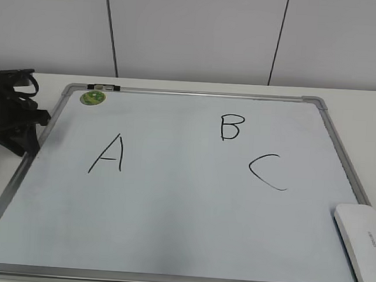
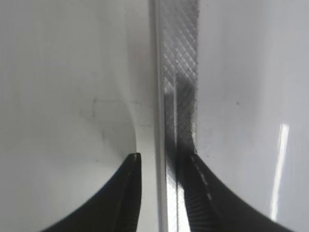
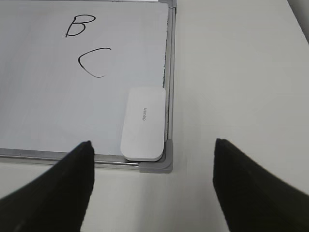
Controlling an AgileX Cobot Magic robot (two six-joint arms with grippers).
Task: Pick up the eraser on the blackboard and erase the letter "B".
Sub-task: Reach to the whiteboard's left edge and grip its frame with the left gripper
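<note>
Since the smooth white plastic eraser (image 3: 143,123) looks light, hard and slippery, grab its long sides. It lies in the big white blackboard's (image 1: 172,197) near right corner. The right gripper (image 3: 152,186) is wide open, empty.

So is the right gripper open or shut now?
Open: in the right wrist view the right gripper has its fingers wide apart, empty, short of the eraser.

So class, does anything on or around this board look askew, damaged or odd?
Only slightly: the eraser lies at the board's corner, overlapping the frame. Letters A, B and C are intact. Nothing is damaged or spilled.
</note>
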